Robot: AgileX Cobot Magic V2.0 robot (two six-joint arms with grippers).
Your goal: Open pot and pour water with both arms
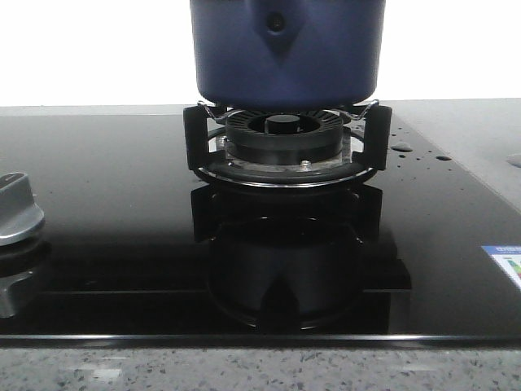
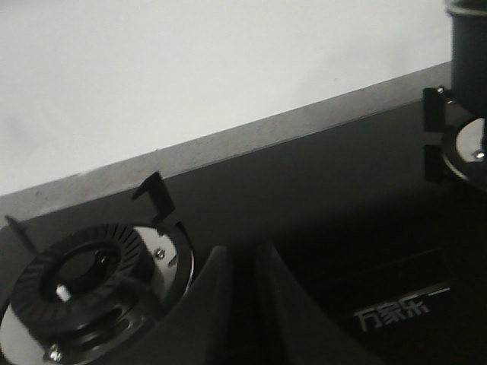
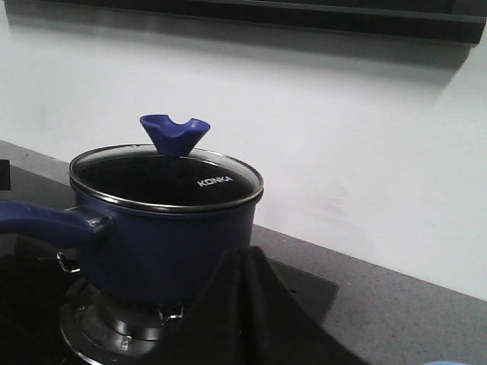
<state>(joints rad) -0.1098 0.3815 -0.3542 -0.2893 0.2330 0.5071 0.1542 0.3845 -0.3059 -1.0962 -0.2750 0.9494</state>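
The dark navy-blue pot [image 1: 326,57] stands on the burner's pot stand at the back middle, its top cut off by the front view. In the right wrist view the pot [image 3: 167,251] carries a glass lid [image 3: 163,176] with a blue knob [image 3: 173,133], and its long handle [image 3: 38,222] sticks out sideways. My right gripper [image 3: 245,255] is shut and empty, low beside the pot's wall. My left gripper [image 2: 242,251] is empty over the black hob, its fingers a narrow gap apart, with the pot [image 2: 466,46] far off. Neither gripper shows in the front view.
A black ribbed burner ring [image 1: 281,130] sits under the pot inside black stand prongs [image 1: 193,134]. A second burner [image 2: 84,281] lies by my left gripper. A silver knob [image 1: 16,208] is at the hob's left. Water drops [image 1: 401,147] lie on the right. A grey stone counter [image 1: 260,366] borders the glass.
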